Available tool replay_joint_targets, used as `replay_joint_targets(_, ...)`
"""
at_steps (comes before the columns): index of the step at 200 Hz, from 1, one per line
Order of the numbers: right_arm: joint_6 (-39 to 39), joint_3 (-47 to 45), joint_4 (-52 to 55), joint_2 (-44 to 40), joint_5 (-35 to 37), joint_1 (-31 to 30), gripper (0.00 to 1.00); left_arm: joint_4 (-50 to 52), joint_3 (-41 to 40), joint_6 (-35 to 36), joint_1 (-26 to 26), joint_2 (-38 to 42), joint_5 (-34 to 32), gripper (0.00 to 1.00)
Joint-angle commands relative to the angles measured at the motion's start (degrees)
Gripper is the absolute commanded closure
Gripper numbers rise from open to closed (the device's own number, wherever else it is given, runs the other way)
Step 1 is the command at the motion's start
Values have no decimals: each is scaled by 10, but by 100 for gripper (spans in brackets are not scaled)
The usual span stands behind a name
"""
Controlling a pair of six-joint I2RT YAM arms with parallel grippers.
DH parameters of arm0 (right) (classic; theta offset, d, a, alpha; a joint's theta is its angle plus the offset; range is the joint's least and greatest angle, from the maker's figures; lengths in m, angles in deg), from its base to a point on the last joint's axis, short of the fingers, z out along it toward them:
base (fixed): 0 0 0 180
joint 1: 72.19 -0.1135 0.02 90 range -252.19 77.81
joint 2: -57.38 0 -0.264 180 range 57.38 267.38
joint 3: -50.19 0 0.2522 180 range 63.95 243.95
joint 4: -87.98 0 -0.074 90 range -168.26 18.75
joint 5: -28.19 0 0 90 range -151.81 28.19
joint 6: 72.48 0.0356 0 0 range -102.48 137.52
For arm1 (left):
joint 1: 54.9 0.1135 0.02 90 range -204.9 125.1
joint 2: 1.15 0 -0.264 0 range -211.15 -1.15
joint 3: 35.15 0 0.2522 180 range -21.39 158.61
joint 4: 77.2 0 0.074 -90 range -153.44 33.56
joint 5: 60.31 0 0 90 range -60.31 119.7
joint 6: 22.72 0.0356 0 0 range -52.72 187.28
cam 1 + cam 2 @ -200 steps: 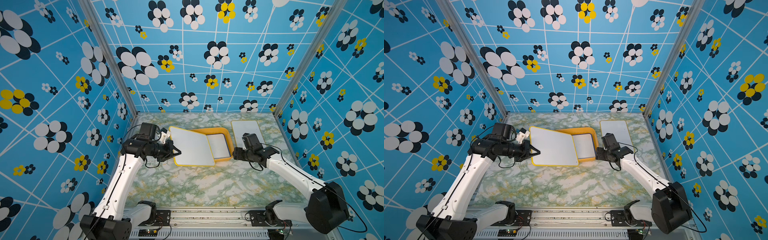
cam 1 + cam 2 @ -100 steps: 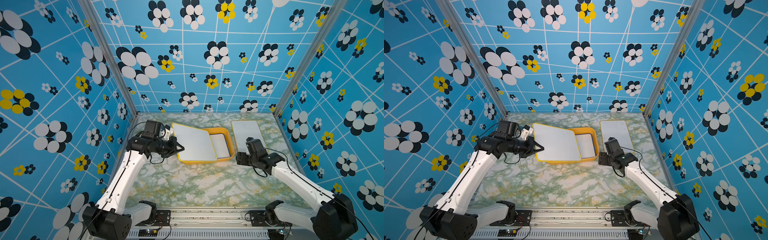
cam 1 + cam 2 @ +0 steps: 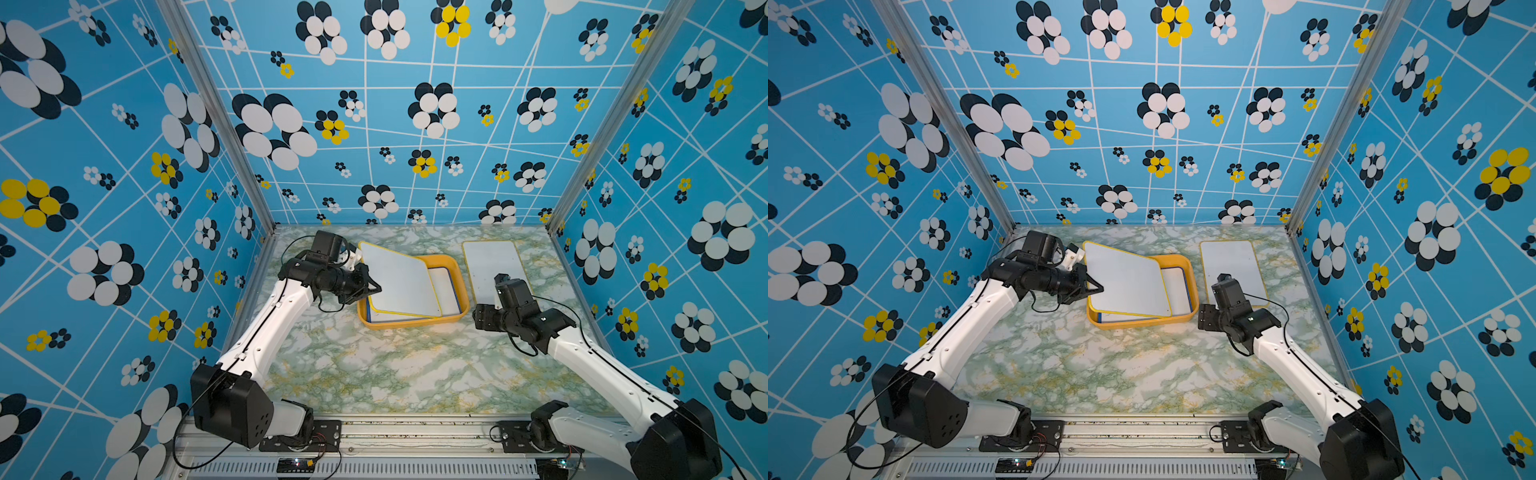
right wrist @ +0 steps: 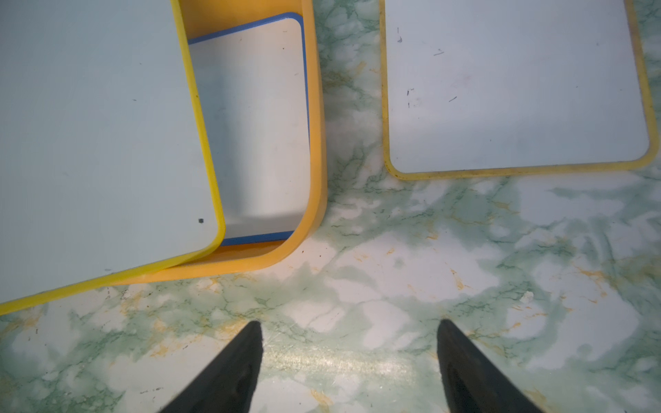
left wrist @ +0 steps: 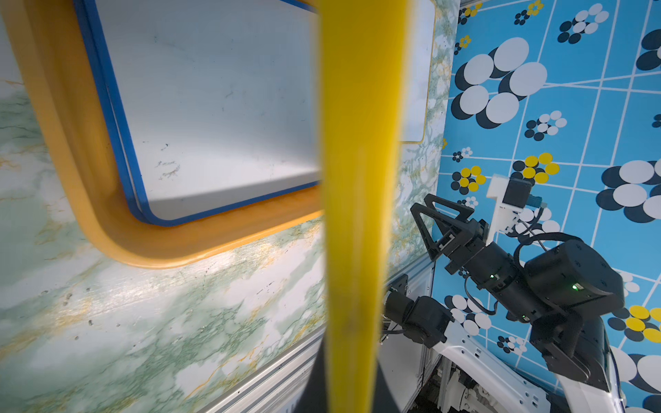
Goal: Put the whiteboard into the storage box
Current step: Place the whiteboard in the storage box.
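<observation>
Left gripper [image 3: 371,289] clamps the whiteboard [image 3: 399,278] at its 9 o'clock edge, tilted over the box [image 3: 460,272]. Right gripper [image 4: 349,323], at the box's 4 o'clock, is spread wide above the table [image 3: 374,374].

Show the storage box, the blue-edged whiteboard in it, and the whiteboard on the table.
storage box [image 3: 415,323]: in a top view, near wall.
blue-edged whiteboard [image 3: 446,291]: in a top view, white face.
whiteboard on the table [image 3: 490,259]: in a top view, white face.

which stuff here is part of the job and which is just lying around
In the job: storage box; tilted yellow-edged whiteboard, gripped by the shut left tool.
Lying about: blue-edged whiteboard already in the box; second yellow-edged whiteboard flat on the table; open, empty right tool.
</observation>
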Motion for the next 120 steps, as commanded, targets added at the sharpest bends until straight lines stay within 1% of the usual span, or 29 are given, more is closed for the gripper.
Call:
replay_joint_targets(1, -17, -11, 0, -18, 0, -3, 20, -48, 29, 0, -5, -5, 17, 100)
replay_joint_targets(61, -29, -14, 3, -36, -8, -3, 18, -79, 25, -13, -9, -54, 22, 100)
replay_joint_targets(120, -22, -11, -11, -26, -24, -3, 17, -94, 31, -14, -11, -94, 35, 100)
